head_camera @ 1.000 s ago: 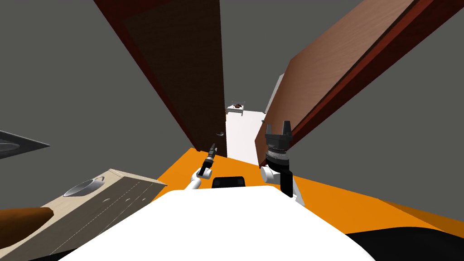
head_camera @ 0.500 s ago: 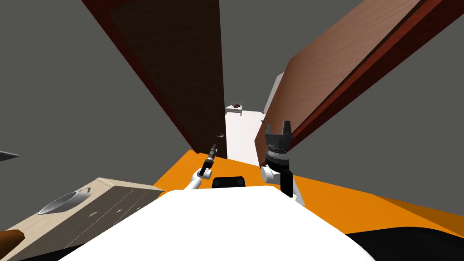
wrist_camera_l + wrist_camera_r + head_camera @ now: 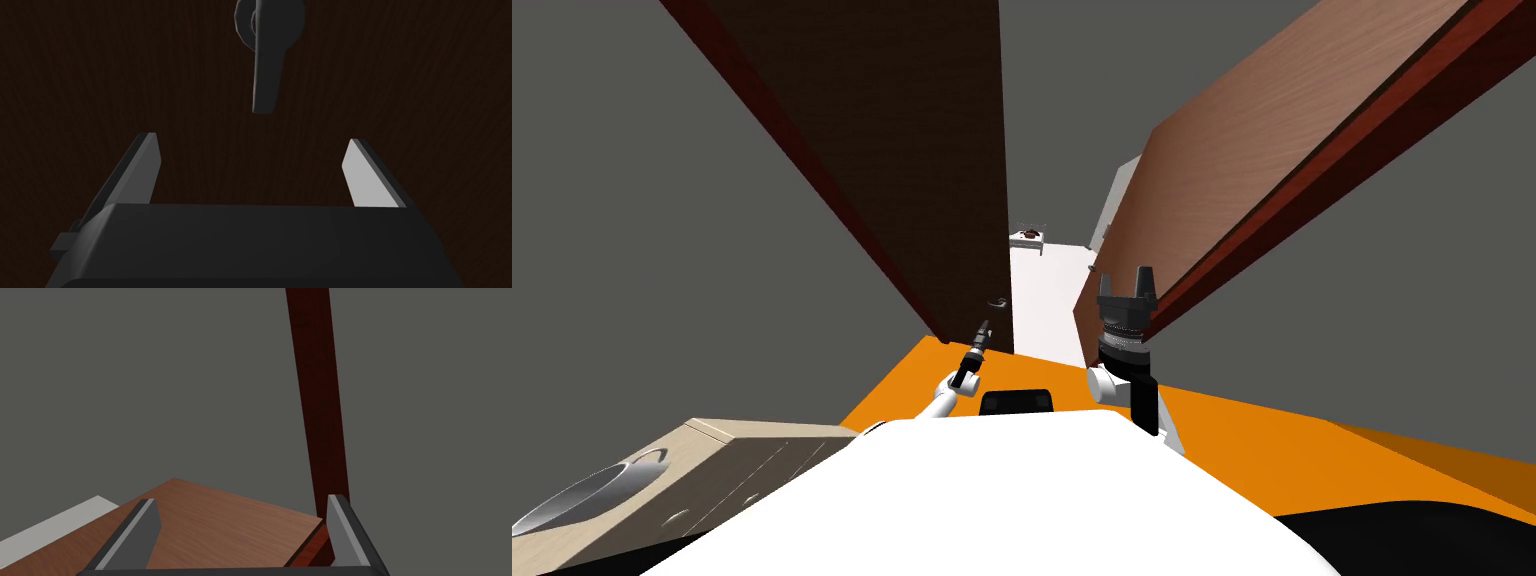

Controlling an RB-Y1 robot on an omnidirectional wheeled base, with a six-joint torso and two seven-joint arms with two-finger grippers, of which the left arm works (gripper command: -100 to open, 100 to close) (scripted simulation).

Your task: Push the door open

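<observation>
A dark brown door [image 3: 912, 150] stands at my left front with a small grey lever handle [image 3: 998, 300] near its free edge. My left gripper [image 3: 981, 331] reaches just below that handle. In the left wrist view the lever handle [image 3: 265, 60] hangs on the dark door face [image 3: 100, 75] a little beyond the open left gripper [image 3: 252, 145], with nothing between the fingers. My right gripper [image 3: 1126, 284] stands open against a lighter reddish-brown panel [image 3: 1232, 160]. The right wrist view shows the right gripper [image 3: 242, 508] over that panel [image 3: 225, 523], beside a dark red frame strip [image 3: 320, 398].
A narrow gap between door and panel shows a white floor [image 3: 1042, 300] and a small white table [image 3: 1030, 237] far off. The orange floor [image 3: 912, 375] lies under me. A pale wooden cabinet [image 3: 742, 460] with a round metal basin [image 3: 582, 495] stands at my lower left.
My view has shifted: the cabinet slid toward the lower left and the dark door spreads wider across the picture. Both arms keep their places before me.
</observation>
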